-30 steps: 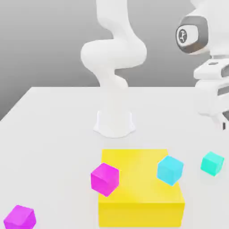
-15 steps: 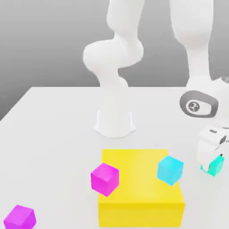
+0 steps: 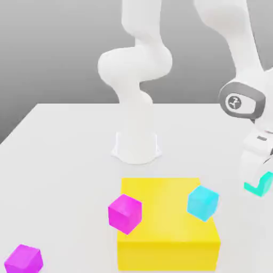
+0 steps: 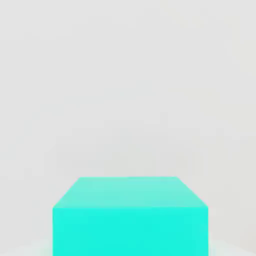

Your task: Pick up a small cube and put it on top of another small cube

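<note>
The white table (image 3: 64, 154) carries the Panda arm's base (image 3: 136, 146) near its middle. A big yellow block (image 3: 165, 234) sits at the near edge, a sky-blue cube (image 3: 202, 202) and a magenta cube (image 3: 125, 213) on top of it, another magenta cube (image 3: 23, 259) by the near corner on the exterior view's left. At the exterior view's right edge the gripper (image 3: 259, 181) is clenched on the small teal cube (image 3: 261, 185) (image 4: 130, 220).

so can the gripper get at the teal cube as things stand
Probably yes. The gripper is already down at the teal cube near the exterior view's right edge, shut on it. The yellow block and sky-blue cube sit off to the side, clear of it.
</note>
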`<act>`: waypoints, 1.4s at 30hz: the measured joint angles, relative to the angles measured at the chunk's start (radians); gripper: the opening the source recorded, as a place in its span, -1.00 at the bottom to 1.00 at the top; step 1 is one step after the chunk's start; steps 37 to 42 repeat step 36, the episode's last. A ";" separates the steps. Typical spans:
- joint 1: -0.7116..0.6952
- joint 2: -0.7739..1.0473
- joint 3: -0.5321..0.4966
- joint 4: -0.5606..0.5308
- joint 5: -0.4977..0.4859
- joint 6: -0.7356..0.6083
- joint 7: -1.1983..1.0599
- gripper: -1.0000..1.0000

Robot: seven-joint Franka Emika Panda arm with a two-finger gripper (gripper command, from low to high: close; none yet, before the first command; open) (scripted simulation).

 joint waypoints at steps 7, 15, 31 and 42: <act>-0.188 -0.057 -0.091 0.096 0.041 -0.169 -0.347 -1.00; -0.398 -0.193 -0.196 0.094 0.075 -0.291 -0.772 -1.00; -0.477 -0.208 -0.302 -0.048 0.089 -0.132 -1.090 1.00; -0.476 -0.287 -0.301 -0.022 0.083 -0.235 -1.086 1.00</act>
